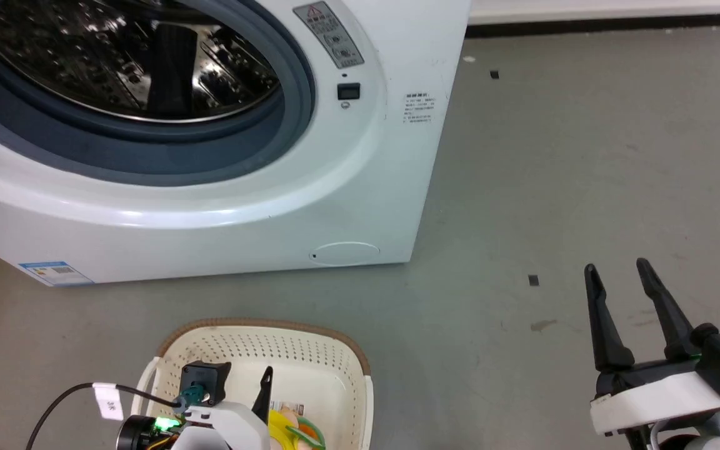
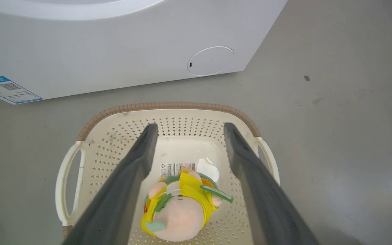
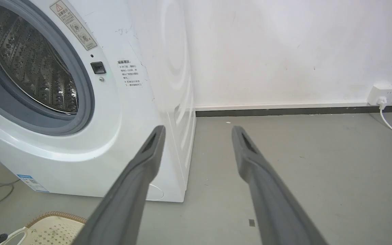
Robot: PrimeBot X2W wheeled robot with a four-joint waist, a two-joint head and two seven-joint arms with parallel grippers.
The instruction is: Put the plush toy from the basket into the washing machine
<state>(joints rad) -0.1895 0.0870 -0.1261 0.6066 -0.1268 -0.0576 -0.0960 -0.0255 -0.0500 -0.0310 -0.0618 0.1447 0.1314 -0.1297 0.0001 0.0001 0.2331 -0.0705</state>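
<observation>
Left pincer [image 2: 190,126] wide open above small round yellow-and-peach soft toy [image 2: 179,211] lying in cream holey plastic basket [image 2: 168,105]. Go straight down, toy in the middle, then squeeze softly.

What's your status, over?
Left gripper open over yellow-and-peach plush toy in cream perforated plastic basket, not gripped. Right gripper open, empty. White front-loading washing machine porthole open, nothing seen blocking.

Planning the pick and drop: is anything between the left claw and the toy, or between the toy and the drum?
Nothing visible. The left claw hangs open over the toy, lying in the basket. The washer has its porthole unblocked, with bare floor between it and the basket.
</observation>
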